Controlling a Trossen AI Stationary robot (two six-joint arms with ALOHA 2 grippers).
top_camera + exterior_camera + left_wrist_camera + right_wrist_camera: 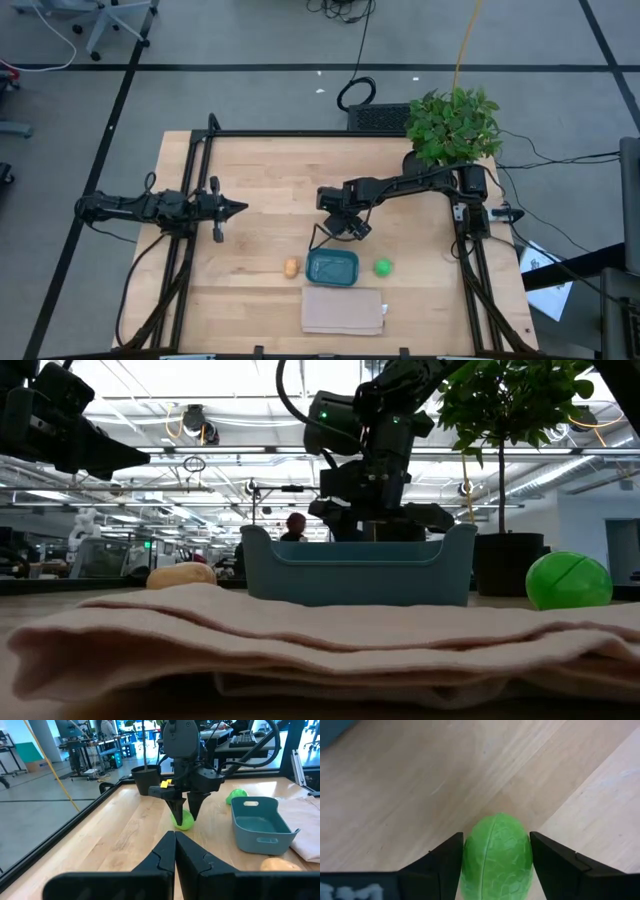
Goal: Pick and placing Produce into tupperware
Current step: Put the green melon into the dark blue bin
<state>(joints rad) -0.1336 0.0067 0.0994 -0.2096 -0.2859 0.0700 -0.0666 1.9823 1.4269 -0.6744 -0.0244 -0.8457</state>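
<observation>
Cloth: folded flat tan fabric rectangle (342,310) at the table's near edge, right up against the low camera.
Container: small shallow teal-blue plastic tupperware (332,266) with rounded corners, just behind the cloth, nothing seen inside it.
Orange piece: small yellow-orange rounded produce piece (290,267) on the wood just left of the tupperware, a slim gap between them.
Green ball: small bright green ball (382,267) sitting near the tupperware's right side, clear of it.
Right gripper: right gripper (183,813) pointing down just beyond the tupperware, and look at that, both dark fingers (551,866) pressed to the sides of the lime-green textured rounded piece (496,856), which sits low at the light wooden tabletop (270,180).
Left gripper: left gripper (236,208) well off to the left over bare wood, fingers pressed together, nothing in them.
Plant: leafy green potted plant (452,124) at the far right corner, behind the right arm.
</observation>
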